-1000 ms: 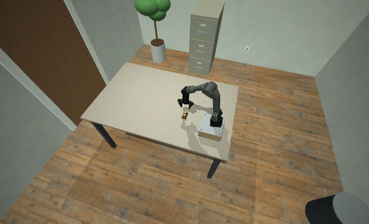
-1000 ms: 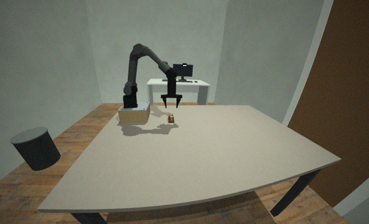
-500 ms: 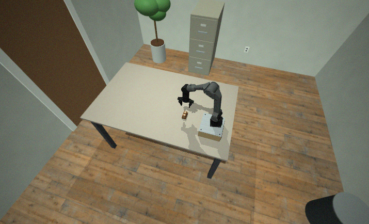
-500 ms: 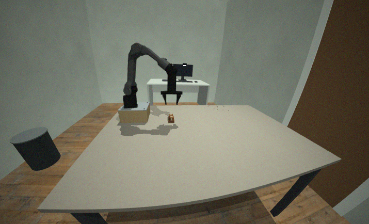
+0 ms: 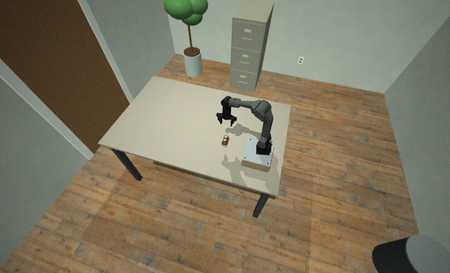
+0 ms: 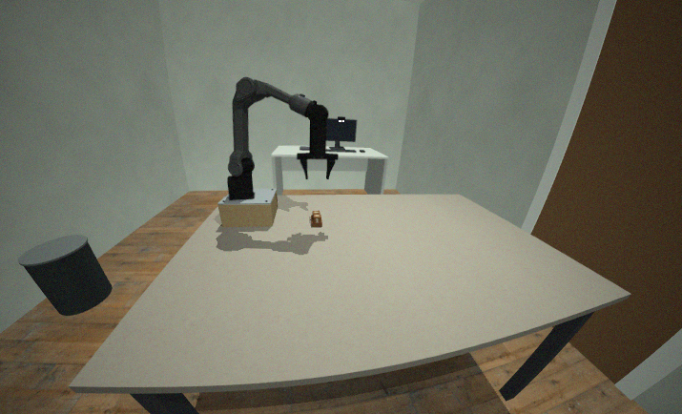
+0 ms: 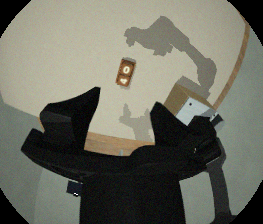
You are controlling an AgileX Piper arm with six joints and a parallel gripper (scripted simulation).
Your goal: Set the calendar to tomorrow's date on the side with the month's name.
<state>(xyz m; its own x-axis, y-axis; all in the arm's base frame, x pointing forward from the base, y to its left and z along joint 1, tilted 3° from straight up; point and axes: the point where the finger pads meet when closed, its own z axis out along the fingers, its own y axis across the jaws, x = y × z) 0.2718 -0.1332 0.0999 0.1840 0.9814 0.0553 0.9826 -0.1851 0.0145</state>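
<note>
The small wooden calendar (image 5: 225, 139) stands on the table, a brown tray with cubes in it; it also shows in the exterior view (image 6: 316, 218) and in the wrist view (image 7: 126, 72). The digits are too small to read. My gripper (image 5: 226, 119) hangs high above the table, well clear of the calendar, with its fingers spread wide and nothing between them. It also shows in the exterior view (image 6: 317, 172) and in the wrist view (image 7: 122, 119).
My arm's base sits on a wooden block (image 5: 257, 156) near the table's right edge, close to the calendar. A dark bin (image 6: 66, 274) stands on the floor beside the table.
</note>
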